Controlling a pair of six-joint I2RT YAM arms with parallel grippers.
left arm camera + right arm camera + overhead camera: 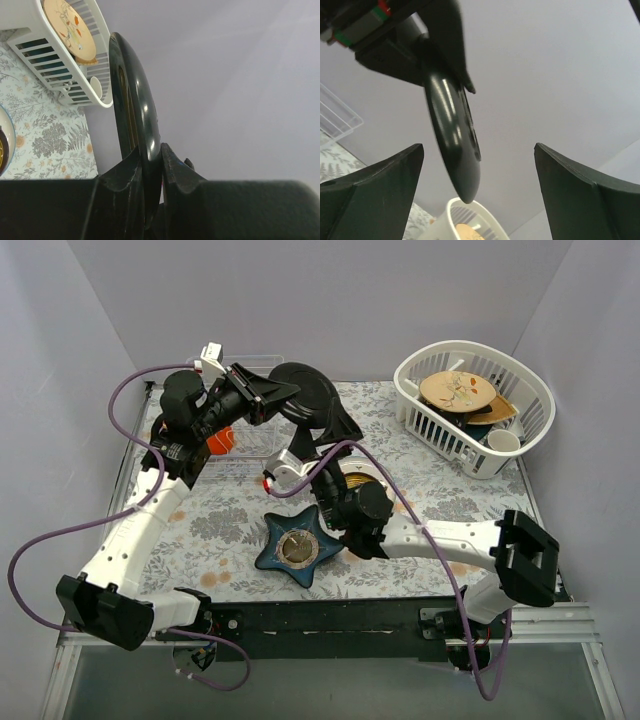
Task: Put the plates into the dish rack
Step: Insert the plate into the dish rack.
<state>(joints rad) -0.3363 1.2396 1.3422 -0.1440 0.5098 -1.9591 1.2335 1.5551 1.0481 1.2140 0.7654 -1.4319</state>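
Observation:
My left gripper [285, 395] is shut on the rim of a dark glossy plate [312, 398] and holds it on edge, high above the back of the table. The left wrist view shows the fingers [131, 167] clamping that plate [142, 107]. My right gripper [325, 435] is open and empty, pointing up just under the plate; in the right wrist view the plate [451, 145] hangs above and between the spread fingers [395, 175]. The clear wire dish rack [250, 435] stands at the back left with an orange-red plate [222, 439] in it. A yellow plate [362, 483] lies partly hidden under the right arm.
A dark blue star-shaped dish [297, 545] lies at the front centre. A white slotted basket [475, 430] with a tan sprig plate [457, 390] and other dishes stands at the back right, also in the left wrist view [65, 75]. Purple cables loop beside both arms.

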